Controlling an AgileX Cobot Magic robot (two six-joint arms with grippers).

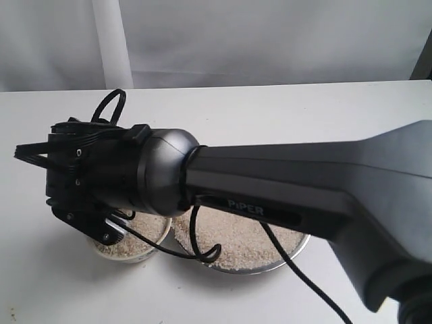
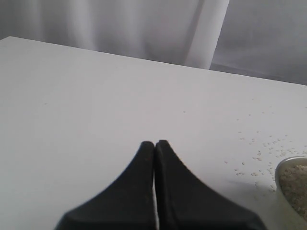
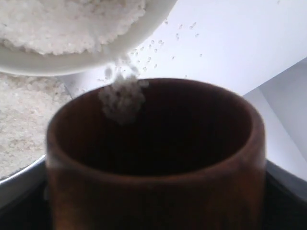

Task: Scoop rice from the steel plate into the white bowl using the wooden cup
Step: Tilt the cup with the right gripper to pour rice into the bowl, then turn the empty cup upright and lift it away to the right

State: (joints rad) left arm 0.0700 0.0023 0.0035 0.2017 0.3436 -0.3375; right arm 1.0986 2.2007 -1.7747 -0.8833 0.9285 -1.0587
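Exterior view puts the plate (image 1: 297,245) at three o'clock of your right gripper (image 1: 101,229), which apparently clasps the cup (image 3: 158,191).

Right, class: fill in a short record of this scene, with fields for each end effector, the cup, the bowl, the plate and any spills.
right end effector: reaches across the middle, gripping the wooden cup
left end effector: shut, empty, over bare table
wooden cup: tipped, with a clump of rice leaving its rim toward the white bowl
white bowl: well filled with rice, right beside the steel plate
steel plate: holds a bed of rice
spills: loose grains on the table near the plate
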